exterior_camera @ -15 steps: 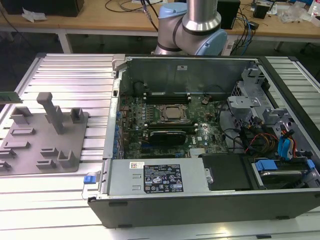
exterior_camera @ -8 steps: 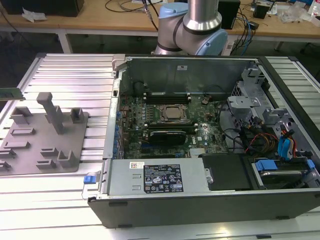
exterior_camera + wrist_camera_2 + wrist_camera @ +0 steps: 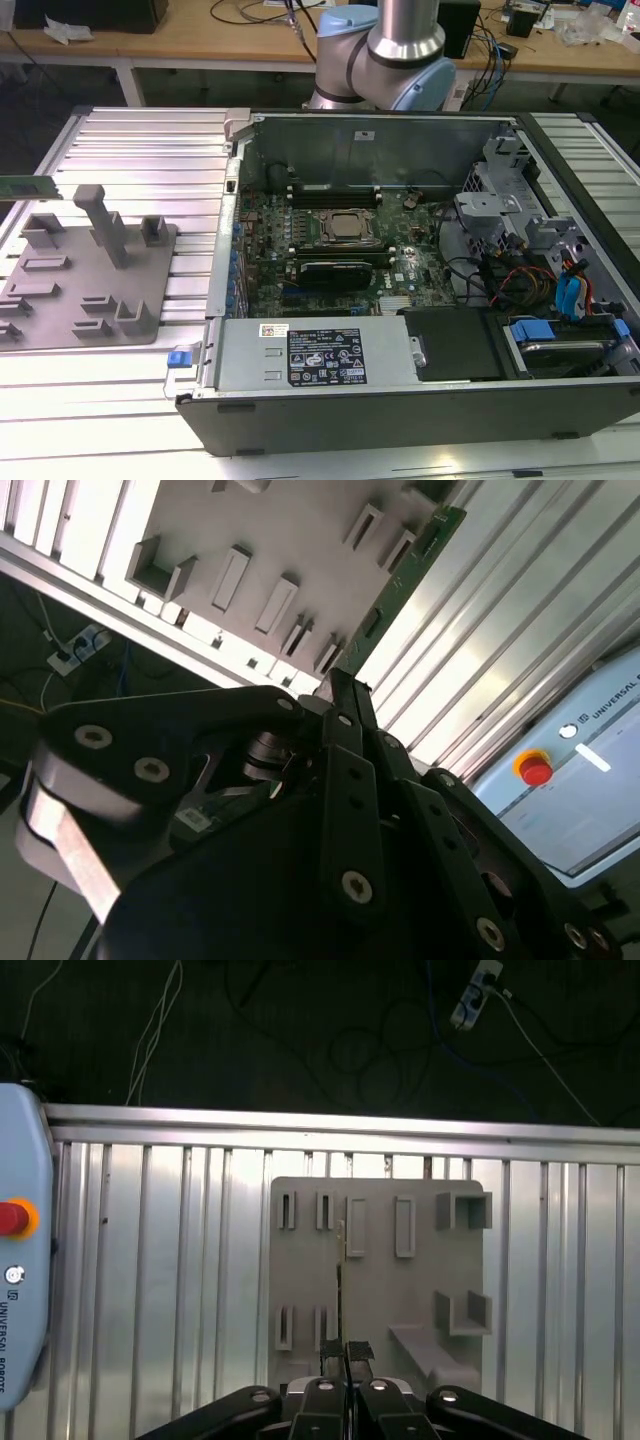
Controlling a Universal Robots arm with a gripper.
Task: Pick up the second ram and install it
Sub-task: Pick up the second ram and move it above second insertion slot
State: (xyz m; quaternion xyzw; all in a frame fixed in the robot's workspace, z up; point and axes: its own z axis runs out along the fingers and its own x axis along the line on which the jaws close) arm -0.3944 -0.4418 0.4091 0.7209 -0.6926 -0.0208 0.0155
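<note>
The second ram [image 3: 28, 187] is a thin green stick hanging in the air at the exterior view's far left, above and behind the grey holder block [image 3: 90, 290]. In the second wrist view my gripper [image 3: 335, 685] is shut near the middle of the ram [image 3: 400, 580], which reaches out over the holder block [image 3: 290, 540]. The first wrist view looks down on the stick edge-on [image 3: 340, 1280], held in the gripper [image 3: 346, 1352] above the block's slots [image 3: 380, 1280]. The open computer case holds the green motherboard [image 3: 400, 275] with long black memory slots [image 3: 335, 190] beside the CPU socket [image 3: 345, 228].
The case's metal walls [image 3: 370, 140], a power supply [image 3: 320, 355] and a drive cage with cables [image 3: 540, 250] surround the motherboard. The arm's base [image 3: 385, 50] stands behind the case. A pendant with a red stop button [image 3: 12, 1218] lies on the slatted aluminium table [image 3: 150, 150].
</note>
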